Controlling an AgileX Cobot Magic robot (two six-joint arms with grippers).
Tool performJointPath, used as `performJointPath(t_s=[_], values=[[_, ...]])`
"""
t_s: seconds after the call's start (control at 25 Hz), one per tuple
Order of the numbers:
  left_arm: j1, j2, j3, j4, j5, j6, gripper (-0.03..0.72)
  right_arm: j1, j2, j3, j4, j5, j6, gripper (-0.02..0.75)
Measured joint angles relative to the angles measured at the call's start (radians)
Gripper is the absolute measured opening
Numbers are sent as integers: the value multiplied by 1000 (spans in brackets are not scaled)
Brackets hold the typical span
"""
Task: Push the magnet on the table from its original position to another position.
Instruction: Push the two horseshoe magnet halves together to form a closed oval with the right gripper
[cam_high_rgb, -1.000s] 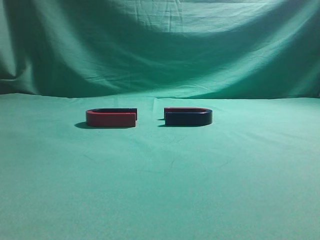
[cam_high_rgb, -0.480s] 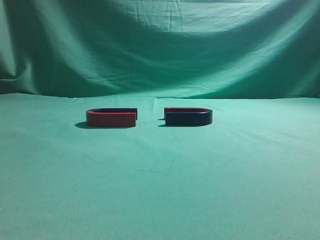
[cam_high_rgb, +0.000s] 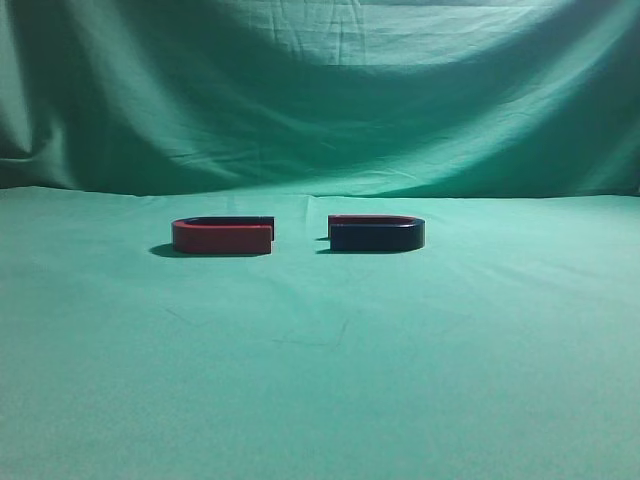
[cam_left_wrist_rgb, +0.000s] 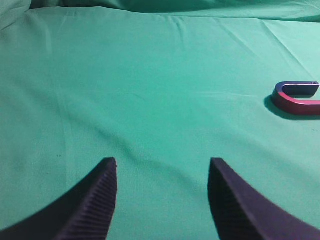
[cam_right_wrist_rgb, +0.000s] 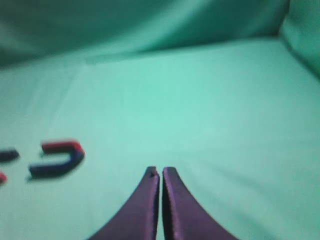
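On the green worktop (cam_high_rgb: 320, 380), two U-shaped magnets are laid side by side, apart from each other, with their open ends facing across a gap. To the left is seen the red-faced magnet (cam_high_rgb: 222, 236); to the right, just past the middle, the dark-faced magnet (cam_high_rgb: 376, 234) is set, its thin red edge at the rear. The left pincer (cam_left_wrist_rgb: 162, 172) is held partly open over bare cloth, gripping nothing. The right pincer (cam_right_wrist_rgb: 160, 175) is pressed closed, empty, well apart from the dark-faced magnet (cam_right_wrist_rgb: 56, 160).
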Motion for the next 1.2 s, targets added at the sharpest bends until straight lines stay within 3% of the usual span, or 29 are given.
performJointPath(t_s=[0.28, 0.64, 0.92, 1.2], values=[[0, 0, 0, 0, 0, 0, 372, 0, 375, -197, 0, 271, -23, 0], [0, 0, 0, 0, 0, 0, 372, 9, 579, -417, 71, 499, -137, 0], [0, 0, 0, 0, 0, 0, 372, 166, 747, -561, 78, 537, -63, 0], [0, 0, 0, 0, 0, 0, 372, 190, 1017, -772, 43, 581, 27, 0]])
